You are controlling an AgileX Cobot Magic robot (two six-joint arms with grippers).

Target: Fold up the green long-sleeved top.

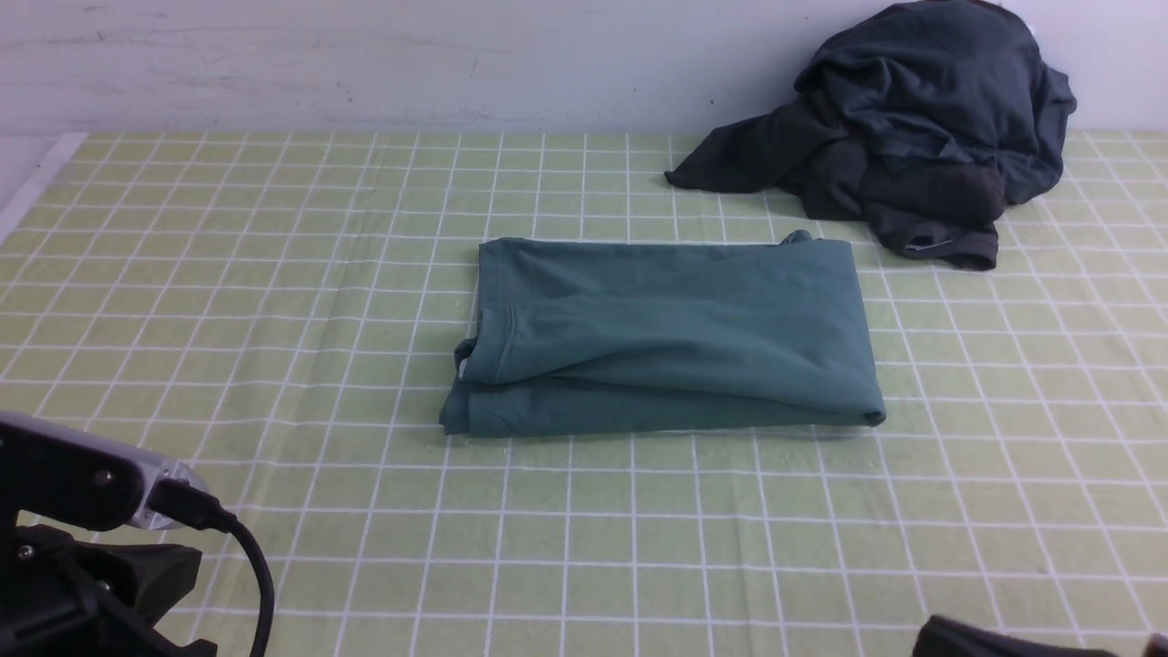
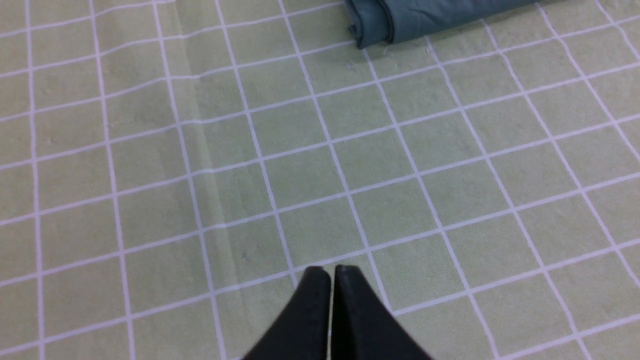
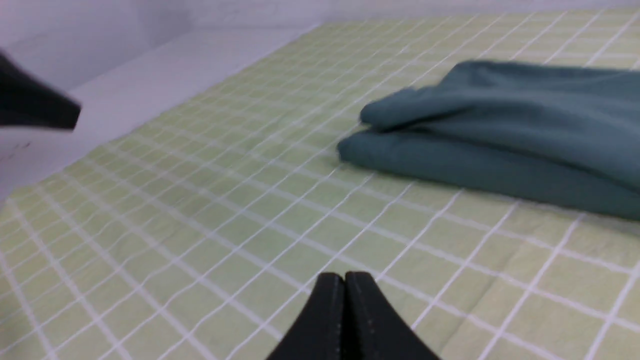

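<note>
The green long-sleeved top (image 1: 666, 336) lies folded into a flat rectangle at the middle of the checked cloth. Its stacked layers show along the near edge, and a cuffed edge sits at its left end. In the left wrist view only a corner of the top (image 2: 415, 17) shows, well away from my left gripper (image 2: 331, 272), which is shut with nothing in it over bare cloth. My right gripper (image 3: 344, 277) is also shut and empty, high over the cloth, with the top (image 3: 505, 140) some squares away from it.
A heap of dark charcoal-grey garments (image 1: 912, 128) lies at the back right against the white wall (image 1: 365, 64). The green checked tablecloth (image 1: 228, 274) covers the table; its left edge meets a white strip (image 1: 27, 192). My left gripper fills the near left corner.
</note>
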